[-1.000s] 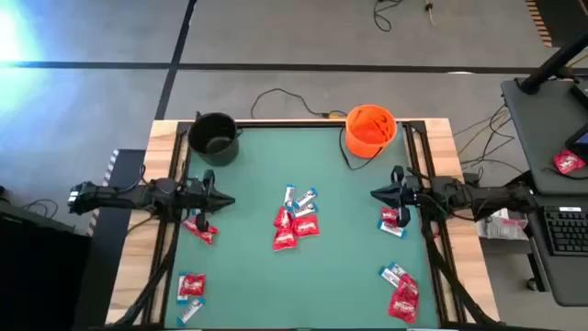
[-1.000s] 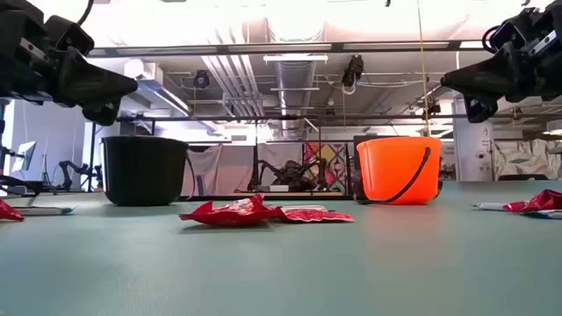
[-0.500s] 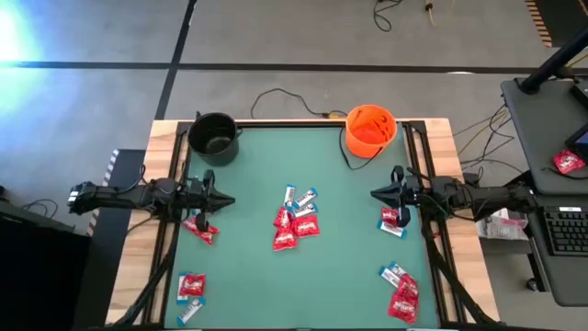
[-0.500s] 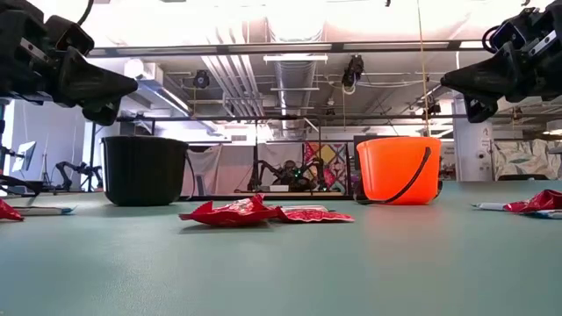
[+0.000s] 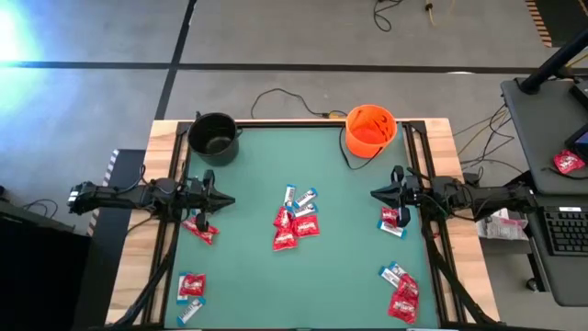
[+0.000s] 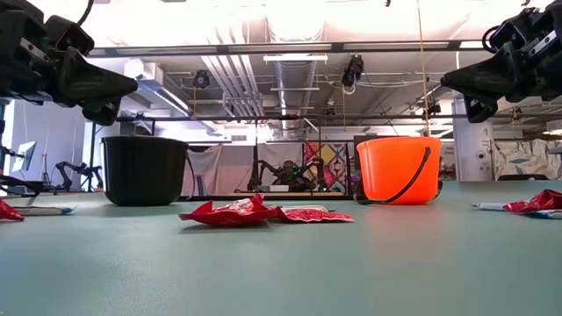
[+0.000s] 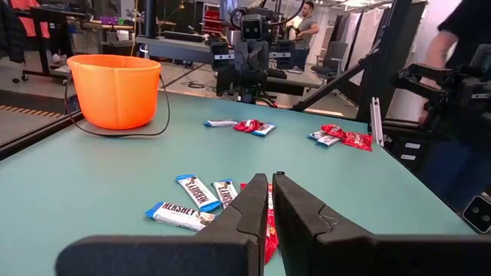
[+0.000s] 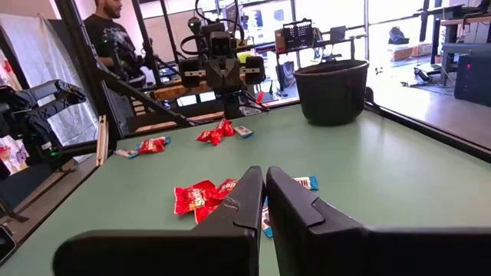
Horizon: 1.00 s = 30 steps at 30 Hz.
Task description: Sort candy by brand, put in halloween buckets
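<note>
Candy lies in groups on the green table: a middle heap of red packets and white-and-blue bars (image 5: 296, 221), a group by the left edge (image 5: 199, 228), one at the near left (image 5: 190, 290), one by the right edge (image 5: 393, 221) and one at the near right (image 5: 401, 292). The black bucket (image 5: 214, 136) stands at the far left corner, the orange bucket (image 5: 369, 130) at the far right. My left gripper (image 5: 228, 199) hovers shut above the table's left side, pointing level toward the middle. My right gripper (image 5: 375, 194) hovers shut at the right side, facing it.
A cable (image 5: 285, 99) runs over the floor behind the table. A desk with a keyboard (image 5: 565, 230) stands to the right. People stand in the room beyond the table in both wrist views. Bare green table lies between the candy groups.
</note>
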Motion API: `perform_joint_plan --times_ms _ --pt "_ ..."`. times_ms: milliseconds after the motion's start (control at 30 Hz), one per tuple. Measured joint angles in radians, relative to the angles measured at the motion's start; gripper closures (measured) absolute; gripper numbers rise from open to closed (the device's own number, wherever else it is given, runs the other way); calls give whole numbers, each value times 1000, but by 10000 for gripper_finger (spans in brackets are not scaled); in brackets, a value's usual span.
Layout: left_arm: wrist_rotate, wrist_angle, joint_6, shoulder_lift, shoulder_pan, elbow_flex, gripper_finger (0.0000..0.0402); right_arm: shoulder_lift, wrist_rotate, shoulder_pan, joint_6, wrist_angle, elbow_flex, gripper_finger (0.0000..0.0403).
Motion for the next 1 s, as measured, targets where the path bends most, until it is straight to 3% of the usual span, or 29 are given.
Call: perform_joint_plan --times_ms 433,500,600,667,733,833,900,1000 --pt "0 0 0 0 0 0 395 0 1 0 18 26 0 390" --pt "0 0 0 0 0 0 395 0 9 0 156 82 0 390" --pt "0 0 0 0 0 0 395 13 150 0 574 49 0 390" --pt "0 0 0 0 0 0 395 46 188 -1 751 22 0 390" --pt "0 1 0 0 0 0 395 96 138 1 807 28 0 390" --pt "0 2 0 0 0 0 395 178 -47 5 890 77 4 390" --pt "0 3 0 0 0 0 395 254 -57 11 960 18 32 390" --pt "0 3 0 0 0 0 395 368 15 35 985 -132 115 390"
